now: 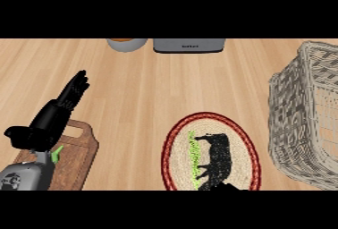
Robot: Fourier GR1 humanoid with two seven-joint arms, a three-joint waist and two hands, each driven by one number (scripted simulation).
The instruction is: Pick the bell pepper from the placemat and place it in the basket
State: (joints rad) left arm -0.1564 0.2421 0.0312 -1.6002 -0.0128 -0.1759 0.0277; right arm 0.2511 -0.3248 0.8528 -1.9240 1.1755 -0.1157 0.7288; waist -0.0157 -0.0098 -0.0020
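A: Obs. — right hand (214, 161) shows only as a dark patch at the lower edge of the oval woven placemat with the red border (177, 147), near centre of the wooden counter (145, 98); the black animal on the mat is only printed, as is the thin strip of bright green along its left side; I see no green bell pepper (194, 156) in the hand.

B: So clenched on the pepper?

A: I cannot tell; too little of the hand shows.

B: Left hand (63, 107)?

A: Released, fingers straight, resting at the left above the brown wooden cutting board (76, 156); out of the way.

B: Target?

A: Pale wicker basket (297, 116) at the right, just beside the mat; short carry rightward over its near wall.
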